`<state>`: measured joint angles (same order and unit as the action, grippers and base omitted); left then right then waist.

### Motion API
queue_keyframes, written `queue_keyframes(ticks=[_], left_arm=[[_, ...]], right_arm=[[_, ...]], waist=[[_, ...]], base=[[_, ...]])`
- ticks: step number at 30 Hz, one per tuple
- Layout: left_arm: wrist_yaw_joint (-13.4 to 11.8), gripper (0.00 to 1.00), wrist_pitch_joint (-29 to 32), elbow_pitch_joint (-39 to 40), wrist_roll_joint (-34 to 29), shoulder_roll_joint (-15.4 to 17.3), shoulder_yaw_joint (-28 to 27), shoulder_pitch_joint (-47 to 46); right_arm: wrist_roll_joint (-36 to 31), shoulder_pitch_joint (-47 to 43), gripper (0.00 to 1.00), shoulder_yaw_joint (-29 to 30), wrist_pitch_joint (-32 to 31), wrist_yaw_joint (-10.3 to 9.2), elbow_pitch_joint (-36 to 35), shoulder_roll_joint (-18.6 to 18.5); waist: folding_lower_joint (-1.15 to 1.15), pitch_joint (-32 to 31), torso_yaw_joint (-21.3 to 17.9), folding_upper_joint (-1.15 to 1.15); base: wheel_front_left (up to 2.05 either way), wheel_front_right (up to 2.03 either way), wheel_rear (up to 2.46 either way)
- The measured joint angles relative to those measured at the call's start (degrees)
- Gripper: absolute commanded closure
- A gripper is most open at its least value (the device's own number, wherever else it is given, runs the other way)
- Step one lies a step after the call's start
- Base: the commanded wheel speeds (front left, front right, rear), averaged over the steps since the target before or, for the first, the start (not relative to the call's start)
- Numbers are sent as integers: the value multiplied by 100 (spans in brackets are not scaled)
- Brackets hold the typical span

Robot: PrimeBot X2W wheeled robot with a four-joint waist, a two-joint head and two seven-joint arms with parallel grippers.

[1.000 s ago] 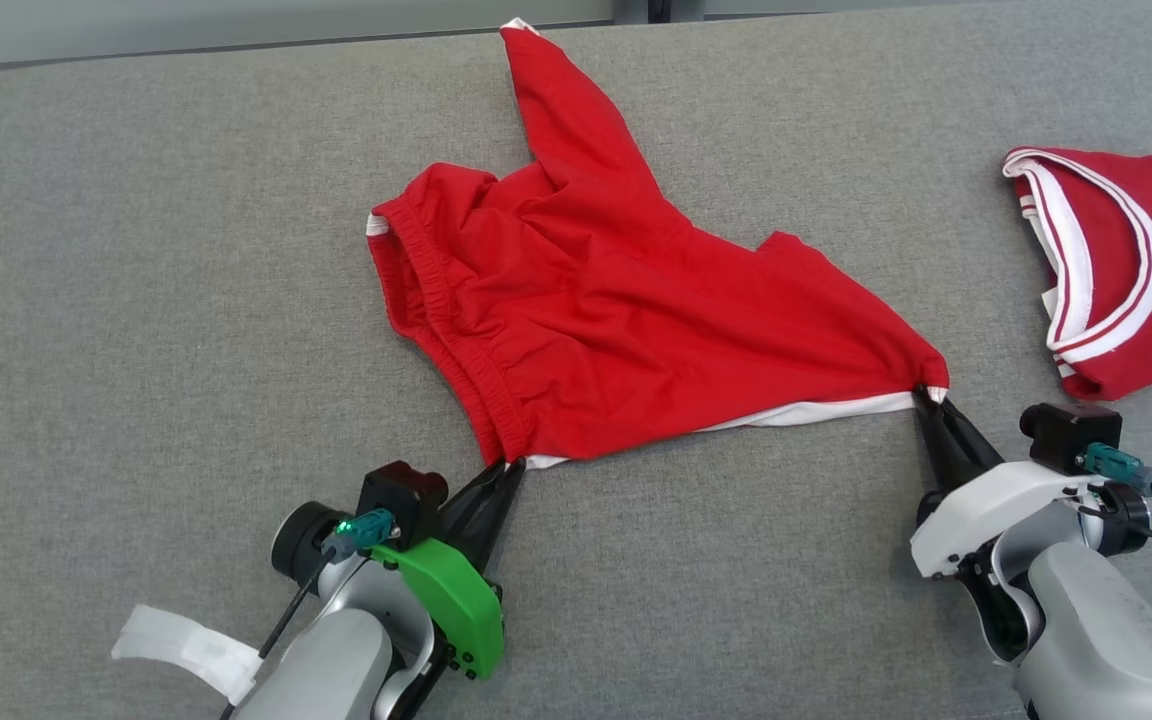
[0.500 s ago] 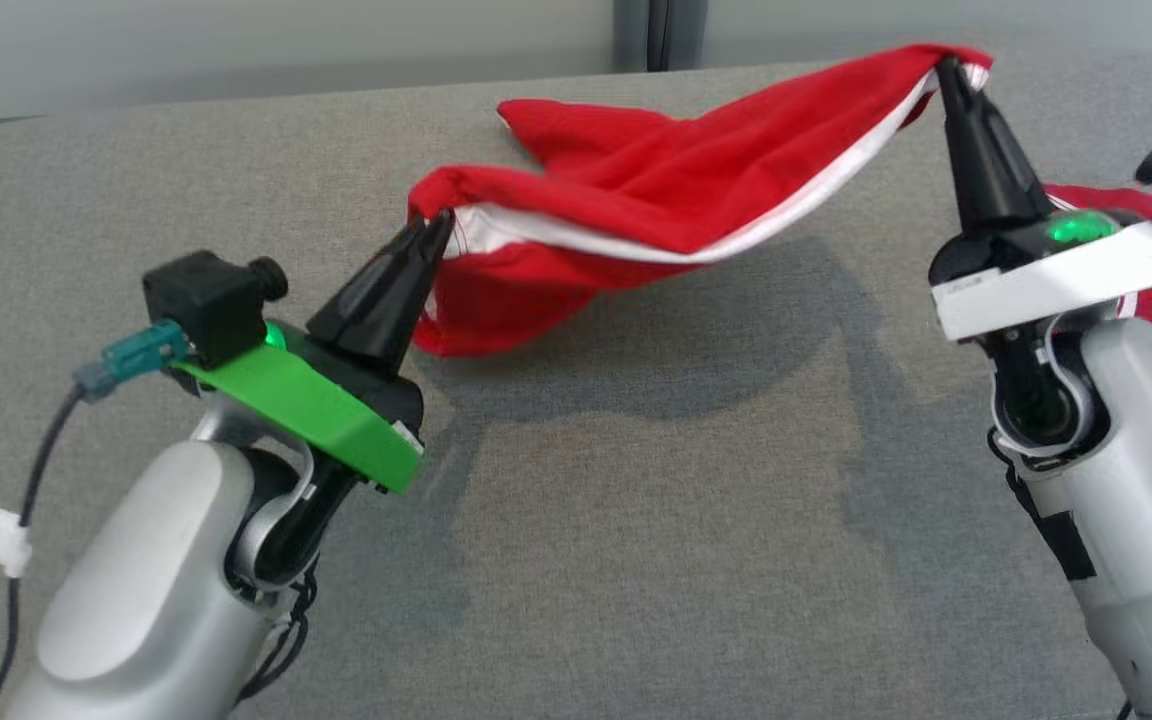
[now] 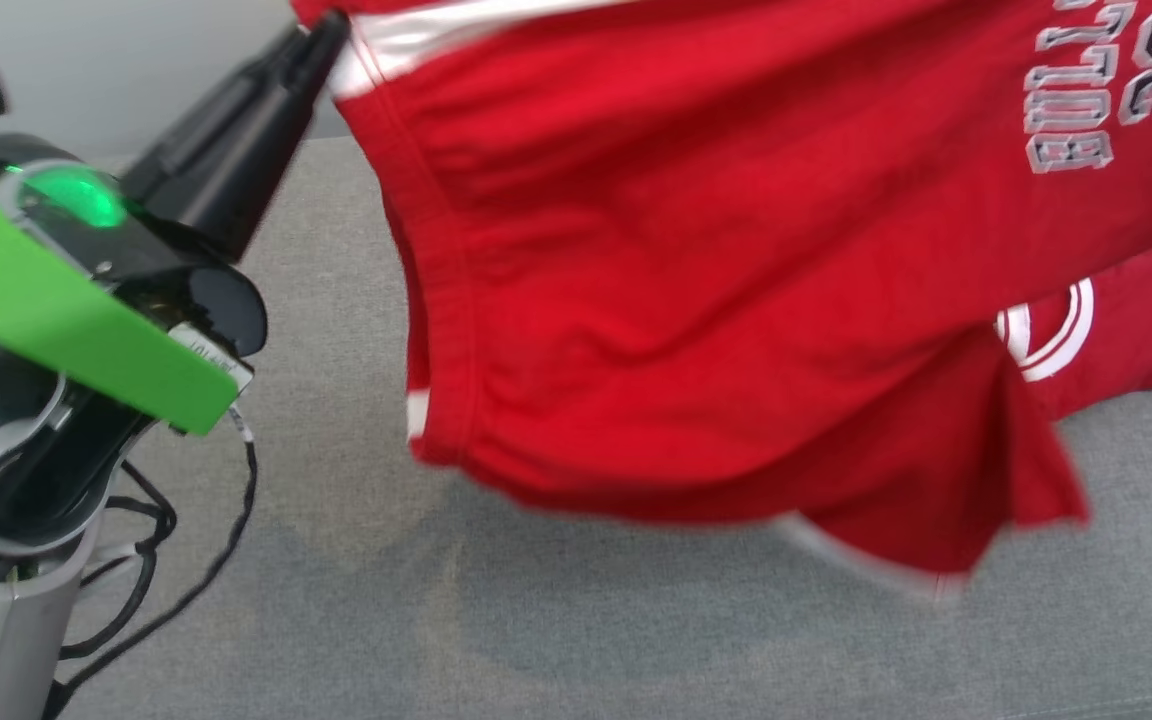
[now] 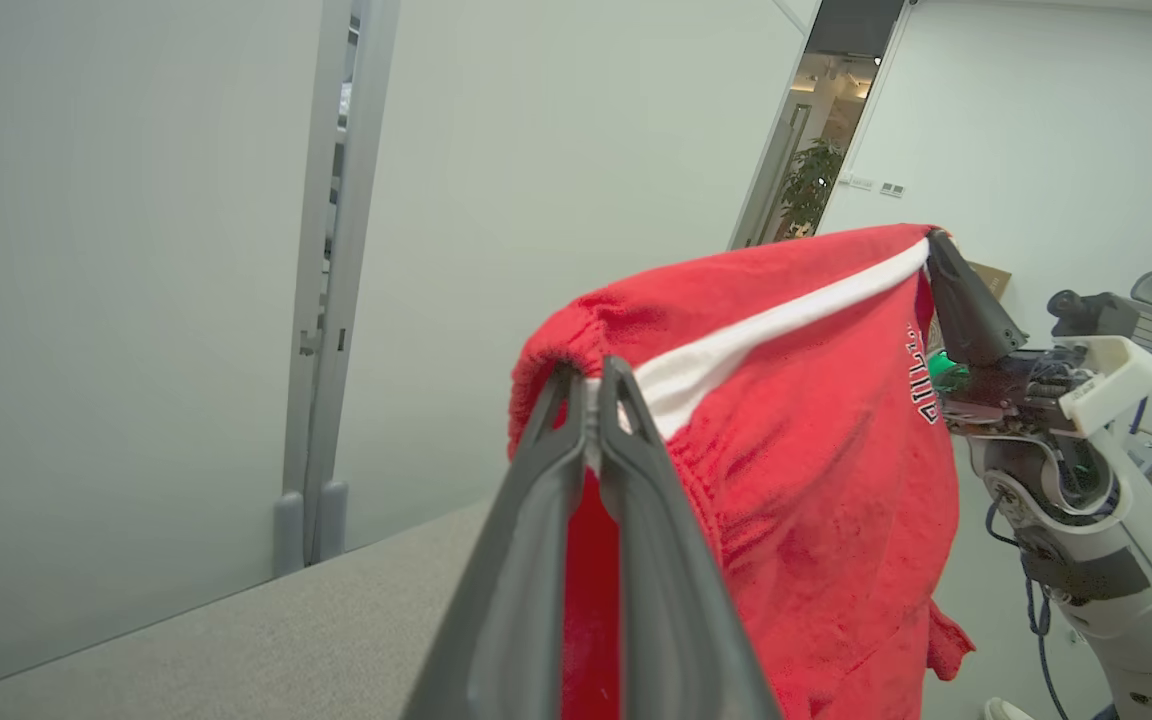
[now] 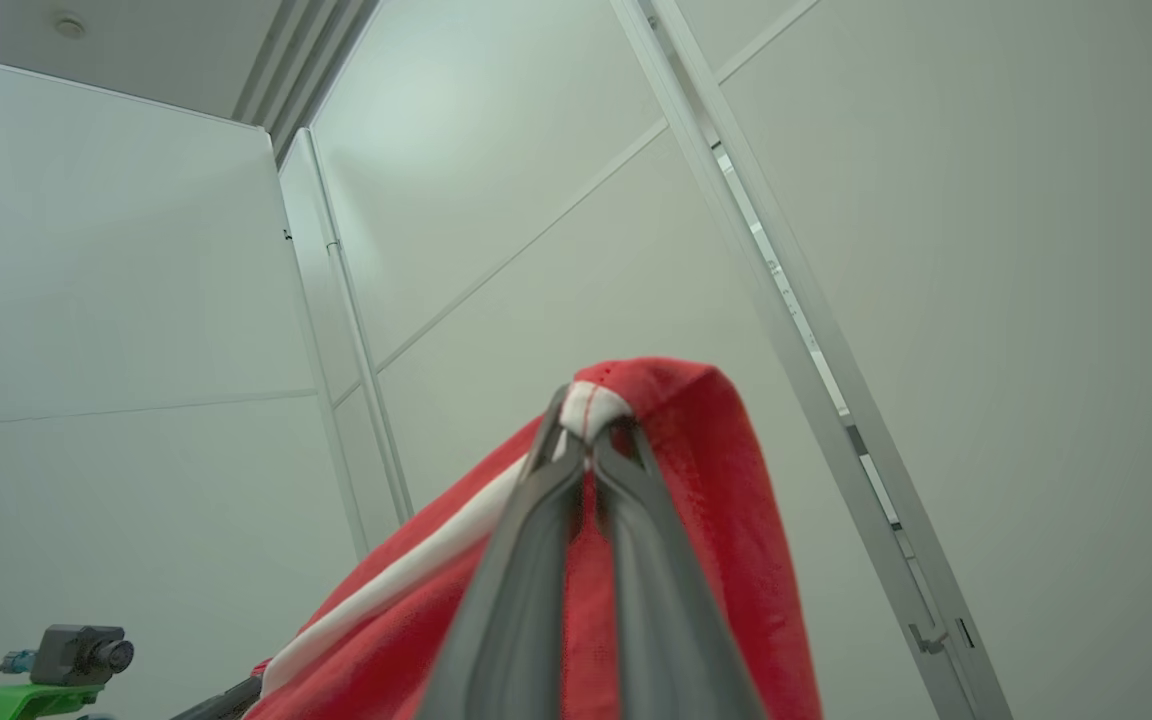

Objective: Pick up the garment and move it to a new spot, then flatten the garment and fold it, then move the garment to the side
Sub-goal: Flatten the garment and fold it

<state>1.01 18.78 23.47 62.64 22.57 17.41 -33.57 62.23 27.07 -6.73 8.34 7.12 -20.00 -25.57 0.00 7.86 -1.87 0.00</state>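
Observation:
The garment (image 3: 696, 260) is a pair of red shorts with a white side stripe and grey lettering. It hangs in the air above the grey table, stretched between both arms. My left gripper (image 3: 324, 32) is at the upper left of the head view, shut on the waistband corner. The left wrist view shows these fingertips (image 4: 591, 380) pinching the elastic edge of the garment (image 4: 816, 450), with my right gripper (image 4: 934, 245) at the far end of the stripe. The right wrist view has the right gripper (image 5: 588, 425) shut on a white-edged corner of the garment (image 5: 726, 480).
A second red garment (image 3: 1136, 340) with white trim and lettering lies on the table at the right, partly behind the hanging cloth. The grey table (image 3: 336, 600) spreads below. Pale wall panels (image 4: 136, 300) stand behind it.
Both grippers have raised the garment from flat on the table to hanging high in the air. The head view has shifted a little, and the raised cloth now looks much closer.

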Motion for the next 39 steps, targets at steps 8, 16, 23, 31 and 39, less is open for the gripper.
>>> queue_keyframes(ticks=[8, 16, 23, 31, 39], left_arm=[[-834, 100, 1209, -1994, 417, -71, 433, -51], [-539, 100, 326, -1525, -701, -719, 315, -2443], [-164, 100, -377, -2247, -1229, -266, 554, -693], [-10, 100, -1566, -3339, -1707, -412, 936, 1451], [37, 100, -2502, -3834, -1670, -848, 938, 1856]], right_arm=[[651, 422, 100, -1445, -1606, -717, 1480, 744], [-144, 3160, 100, -779, -1141, -1321, 1354, 1206], [-304, 1357, 100, -1245, -1033, -1178, 2243, 1117], [-580, -894, 100, -1624, -656, -1017, 3337, 894], [-939, -1152, 100, -1830, -215, -653, 3766, 730]], waist=[[0, 432, -7, 0], [0, 1044, 42, 0], [2, 1526, 23, 0], [1, 1681, -139, 0], [0, 1466, -164, 0]], base=[[0, 0, 0], [0, 0, 0], [0, 0, 0], [0, 0, 0], [0, 0, 0]])
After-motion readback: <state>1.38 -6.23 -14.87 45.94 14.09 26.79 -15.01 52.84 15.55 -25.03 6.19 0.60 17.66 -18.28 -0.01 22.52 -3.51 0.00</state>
